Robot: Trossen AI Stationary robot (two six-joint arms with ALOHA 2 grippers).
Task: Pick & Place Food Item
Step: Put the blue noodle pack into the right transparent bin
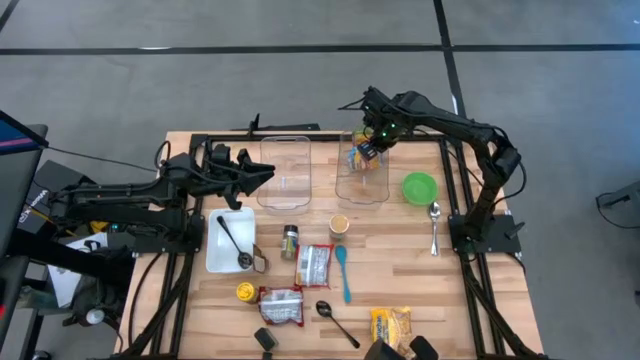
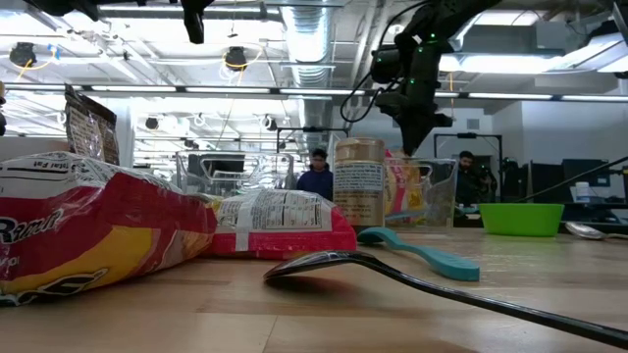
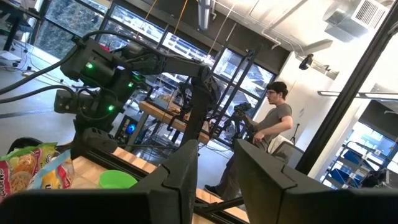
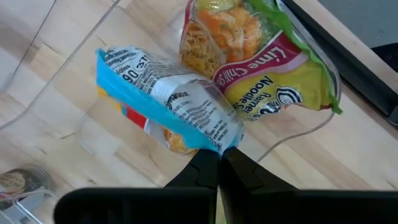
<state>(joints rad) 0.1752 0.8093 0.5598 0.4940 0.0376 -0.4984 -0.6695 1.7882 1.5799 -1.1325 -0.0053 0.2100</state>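
Left gripper (image 1: 262, 172) hovers at centre-left of the high view, fingers apart, beside an empty clear bin (image 1: 285, 170). Right gripper (image 1: 366, 150), upper centre, is clamped on a blue snack packet (image 4: 166, 98) above the second bin (image 1: 362, 170) holding a noodle bag (image 4: 267, 68).

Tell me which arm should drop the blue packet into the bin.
Right. Its gripper is shut on the blue packet, directly above the clear bin that holds a noodle pack. The left gripper hangs empty over the other bin.
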